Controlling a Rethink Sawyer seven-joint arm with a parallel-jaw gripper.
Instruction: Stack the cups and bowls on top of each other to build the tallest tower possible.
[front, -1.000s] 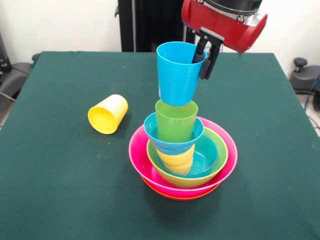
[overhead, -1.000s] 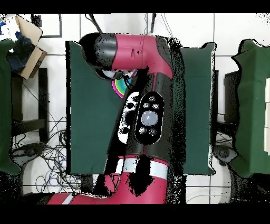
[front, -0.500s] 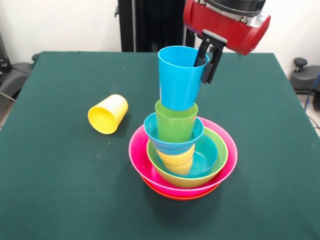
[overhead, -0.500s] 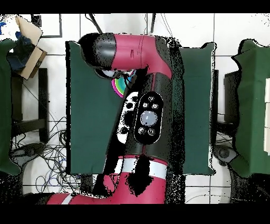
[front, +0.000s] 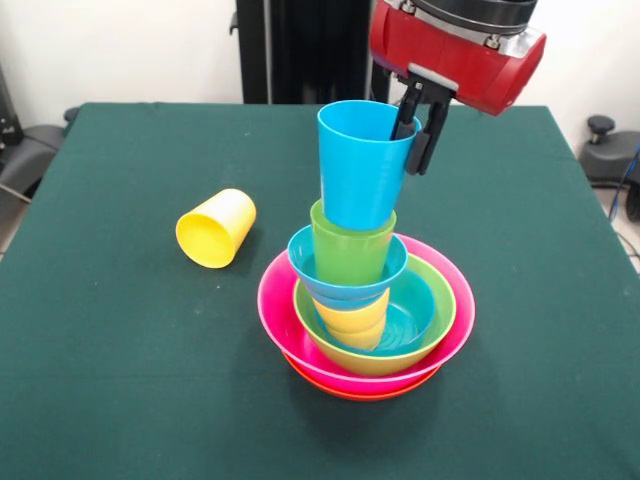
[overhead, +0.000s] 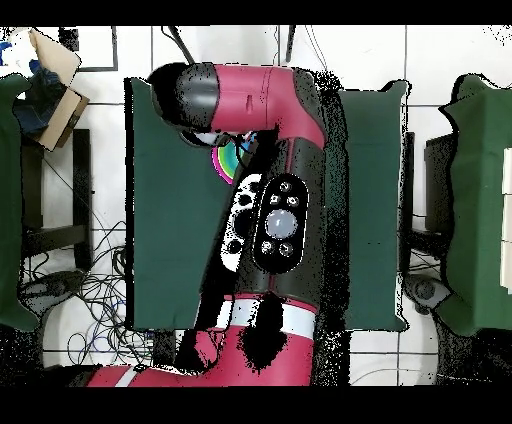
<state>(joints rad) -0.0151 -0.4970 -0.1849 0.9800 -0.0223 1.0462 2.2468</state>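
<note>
- The gripper (front: 416, 120) is closed on the blue cup's (front: 362, 165) rim at 3 o'clock, one finger inside.
- The cup sits atop the green cup (front: 351, 244), crowning the tower (front: 365, 300).
- Judged light, glossy, slippery; the rim pinch suits.
- The yellow cup (front: 216, 228) lies at 9 o'clock.

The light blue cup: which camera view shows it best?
The front view: the light blue cup stands clear atop the green cup, with the hand gripping its rim. In the overhead view, the arm hides most of it.
</note>
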